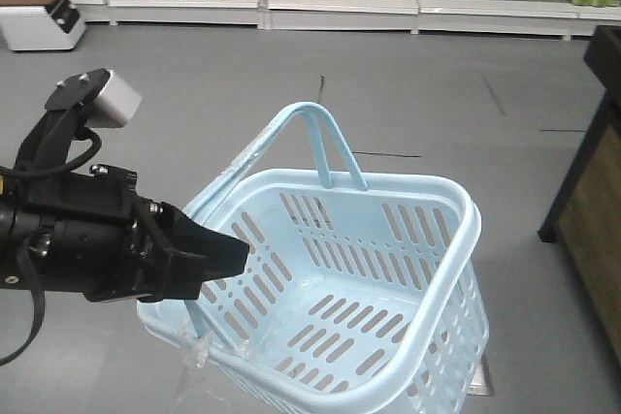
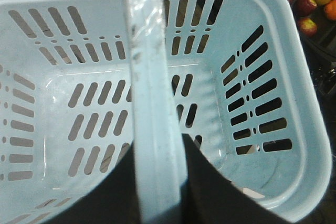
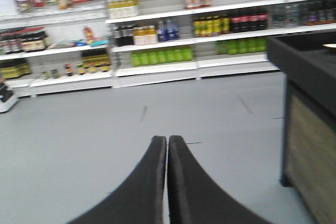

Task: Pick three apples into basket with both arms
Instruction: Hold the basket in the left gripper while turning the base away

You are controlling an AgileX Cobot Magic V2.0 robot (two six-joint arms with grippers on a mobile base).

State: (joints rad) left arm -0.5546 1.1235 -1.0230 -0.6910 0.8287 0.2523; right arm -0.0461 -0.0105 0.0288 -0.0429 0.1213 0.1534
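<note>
Left gripper [image 2: 157, 150] clamped on basket handle [image 2: 149, 77], left arm [image 1: 68, 239] stretched forward; right gripper [image 3: 167, 153] jaws pressed together

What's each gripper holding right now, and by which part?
The left gripper grips the basket by one hoop handle, which runs between its jaws. The right gripper is shut on nothing.

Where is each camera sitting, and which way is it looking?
Front view: high on the robot, facing forward and down at the basket; the left gripper shows at its handle.
Left wrist view: just behind the left gripper, looking down into the basket past its black fingers; apples lie outside, top right.
Right wrist view: just behind the right gripper, which is shut, looking level at store shelves.
Shared: front and left wrist see the basket; front and right wrist see shelves.
</note>
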